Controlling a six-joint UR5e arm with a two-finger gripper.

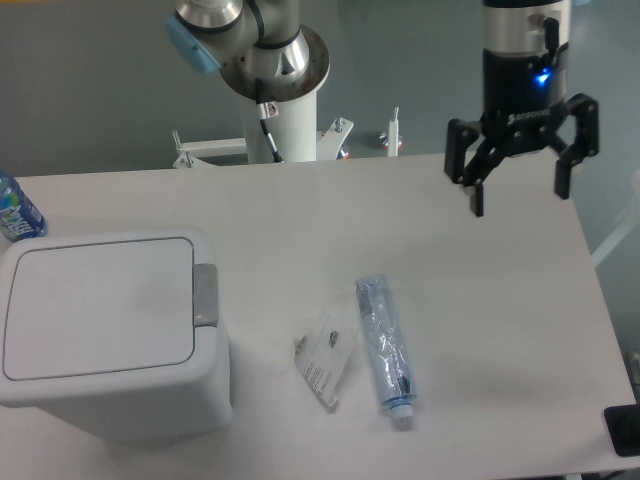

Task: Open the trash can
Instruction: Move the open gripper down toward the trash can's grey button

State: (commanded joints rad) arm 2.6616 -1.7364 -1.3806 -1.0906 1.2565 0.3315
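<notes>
The trash can [105, 330] is a boxy white bin at the table's front left, its flat lid shut and a grey push tab [205, 294] on its right edge. My gripper [520, 200] hangs open above the table's back right, far to the right of the bin, with nothing between its fingers.
A crushed clear plastic bottle [384, 345] and a clear wrapper [326, 355] lie on the table right of the bin. A blue-labelled bottle [14, 210] stands at the left edge behind the bin. The arm's base column [285, 120] rises behind the table.
</notes>
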